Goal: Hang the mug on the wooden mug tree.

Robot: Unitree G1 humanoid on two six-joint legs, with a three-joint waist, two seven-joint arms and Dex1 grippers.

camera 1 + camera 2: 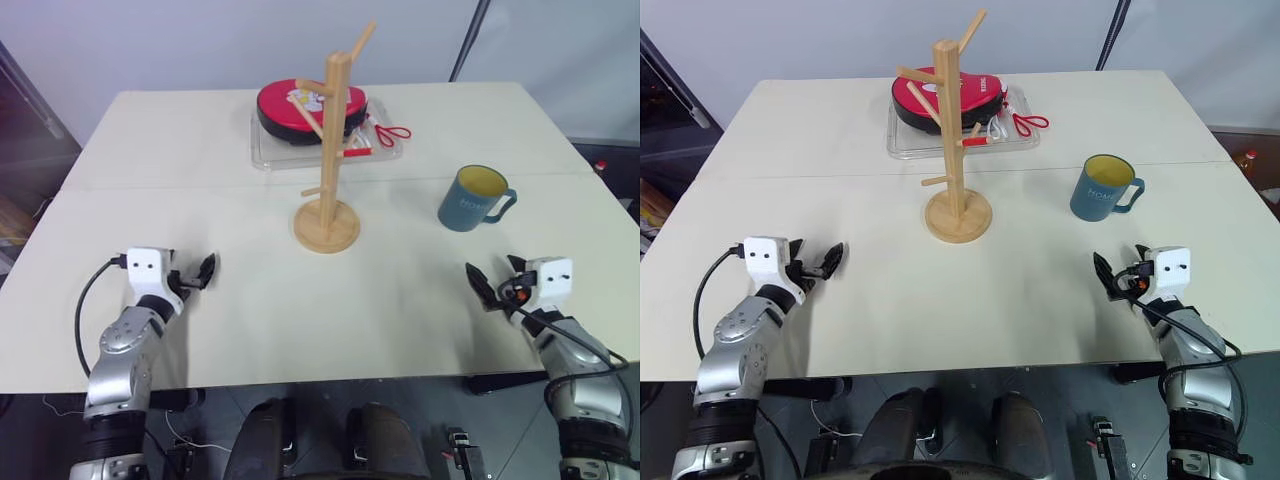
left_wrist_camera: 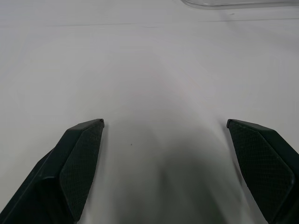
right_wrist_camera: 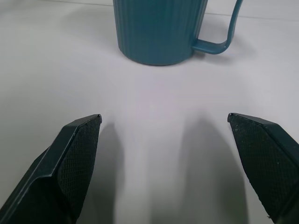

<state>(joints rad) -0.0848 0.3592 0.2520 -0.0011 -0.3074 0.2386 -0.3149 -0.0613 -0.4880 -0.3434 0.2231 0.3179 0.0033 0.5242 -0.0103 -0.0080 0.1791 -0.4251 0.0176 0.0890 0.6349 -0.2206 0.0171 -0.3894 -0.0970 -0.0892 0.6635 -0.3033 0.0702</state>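
Left hand point(image 1: 203, 272): near edge of the tabletop point(image 1: 200, 170), left side, fingers spread wide, holding nothing.
Right hand point(image 1: 492, 284): near edge, right side, fingers spread wide, empty, aimed at the mug from a short way off.
Mug point(image 1: 472, 198): teal-blue, yellow inside, upright on the right part of the tabletop, mouth up, loop handle turned to the right. Small white lettering on its side, reading "HOME".
Wooden mug tree point(image 1: 329, 160): centre, upright on a round base, pegs slanting upward, all bare.
Red and black round appliance point(image 1: 310, 108): far side, in a clear tray point(image 1: 268, 152), just behind the tree.
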